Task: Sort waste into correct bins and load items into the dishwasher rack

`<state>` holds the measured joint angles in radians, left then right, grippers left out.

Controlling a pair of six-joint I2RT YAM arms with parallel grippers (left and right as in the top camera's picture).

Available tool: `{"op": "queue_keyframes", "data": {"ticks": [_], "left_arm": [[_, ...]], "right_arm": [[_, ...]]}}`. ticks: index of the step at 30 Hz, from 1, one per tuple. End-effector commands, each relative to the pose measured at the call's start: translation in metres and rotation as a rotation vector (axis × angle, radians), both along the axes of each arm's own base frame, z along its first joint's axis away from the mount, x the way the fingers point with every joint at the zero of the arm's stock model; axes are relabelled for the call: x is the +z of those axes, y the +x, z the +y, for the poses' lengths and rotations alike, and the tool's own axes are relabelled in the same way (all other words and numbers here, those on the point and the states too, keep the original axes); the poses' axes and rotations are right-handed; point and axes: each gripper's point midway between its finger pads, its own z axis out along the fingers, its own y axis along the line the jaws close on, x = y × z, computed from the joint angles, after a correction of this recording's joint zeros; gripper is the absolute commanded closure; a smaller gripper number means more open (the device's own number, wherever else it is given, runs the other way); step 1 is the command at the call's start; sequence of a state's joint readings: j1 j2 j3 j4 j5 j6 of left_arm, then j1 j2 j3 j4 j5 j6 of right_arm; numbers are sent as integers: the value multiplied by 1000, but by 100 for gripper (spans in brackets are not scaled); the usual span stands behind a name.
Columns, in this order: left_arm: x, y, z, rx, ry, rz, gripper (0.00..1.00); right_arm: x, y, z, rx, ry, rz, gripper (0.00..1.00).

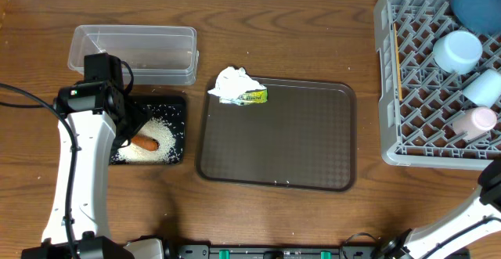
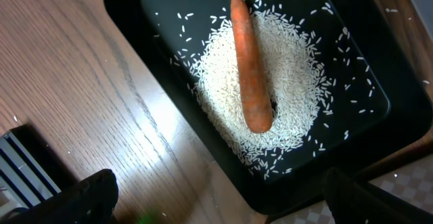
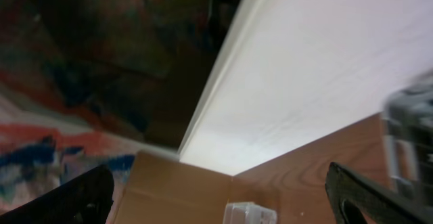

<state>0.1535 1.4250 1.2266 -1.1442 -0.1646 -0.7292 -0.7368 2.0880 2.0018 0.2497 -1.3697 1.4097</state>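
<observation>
We see a brown wood-grain counter (image 1: 313,24), a white wall (image 3: 338,61) along its far edge, soft glare (image 2: 152,160) on the wood, blurred dark, red and blue patches (image 3: 67,116) beyond the wall.

1. Bowls: two, a teal-blue bowl (image 1: 477,1) and a light-blue bowl (image 1: 458,52).
2. Cups: two, a white cup (image 1: 483,88) and a pinkish cup (image 1: 474,122).
3. Trays: two, a black tray (image 1: 178,110) and a brown tray (image 1: 297,142).
4. One each: clear tub (image 1: 133,38), rack (image 1: 386,79), carrot (image 2: 249,68), rice heap (image 2: 298,88), tissue (image 1: 232,83), wrapper (image 1: 254,96).

No lettering can be read anywhere (marks on the yellow-green wrapper (image 1: 254,96) are too small).
</observation>
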Motion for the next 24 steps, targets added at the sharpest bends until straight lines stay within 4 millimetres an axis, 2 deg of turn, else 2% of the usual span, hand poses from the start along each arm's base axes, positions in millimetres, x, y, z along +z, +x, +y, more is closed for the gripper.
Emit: {"op": "queue_keyframes", "data": {"ticks": [1,9,14,18,22,24], "left_arm": [[4,1,4,11,20,-8,1],[4,1,4,11,20,-8,1],[4,1,4,12,20,-8,1],[4,1,4,11,20,-8,1],[4,1,4,11,20,-8,1],[4,1,4,11,20,-8,1]], "right_arm": [[9,-5,7,15,-2,-3,1],[25,-11,31,70,-39,-33,1],[41,-12,59,111,-139,-124,1],[44,-6,83,150,-196,-181,1],[24,14,112,157,-244,-183,1],[-3,29,123,115,-281,-117,1]]}}
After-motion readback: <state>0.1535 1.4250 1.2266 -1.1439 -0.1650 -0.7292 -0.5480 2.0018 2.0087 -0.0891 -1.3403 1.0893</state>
